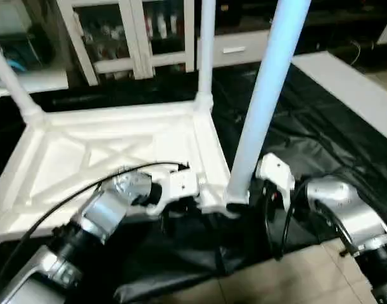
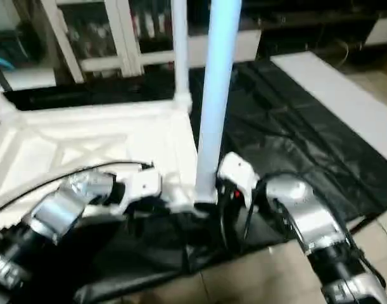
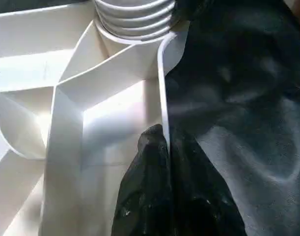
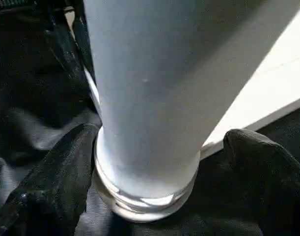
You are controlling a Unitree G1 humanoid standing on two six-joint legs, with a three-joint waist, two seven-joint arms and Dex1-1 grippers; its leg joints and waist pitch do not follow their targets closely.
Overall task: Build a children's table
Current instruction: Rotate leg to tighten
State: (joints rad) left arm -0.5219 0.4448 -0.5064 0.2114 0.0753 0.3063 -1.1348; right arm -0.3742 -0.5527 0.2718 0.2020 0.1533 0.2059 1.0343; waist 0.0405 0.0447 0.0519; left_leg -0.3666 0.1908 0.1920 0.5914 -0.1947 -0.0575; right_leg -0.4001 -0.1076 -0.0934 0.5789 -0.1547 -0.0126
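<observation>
The children's table top [image 1: 104, 152] lies upside down on the black cloth, its X ribs facing up. Three white legs stand in its corner sockets: one at the far left [image 1: 12, 82], one at the far right [image 1: 206, 50], and a near one [image 1: 263, 107] at the front right corner. My left gripper [image 3: 164, 142] is shut on the top's thin front rim, close to that corner socket [image 3: 135, 19]. My right gripper [image 4: 159, 162] is open around the base of the near leg. One finger [image 4: 56, 182] lies beside the leg's flared end, and the other [image 4: 262, 167] stands apart from it.
The black-draped work table [image 1: 307, 126] ends just in front of my grippers, with tiled floor [image 1: 282, 278] below. A white board [image 1: 351, 82] lies along the right side. White glass-door cabinets [image 1: 130, 38] stand behind the table.
</observation>
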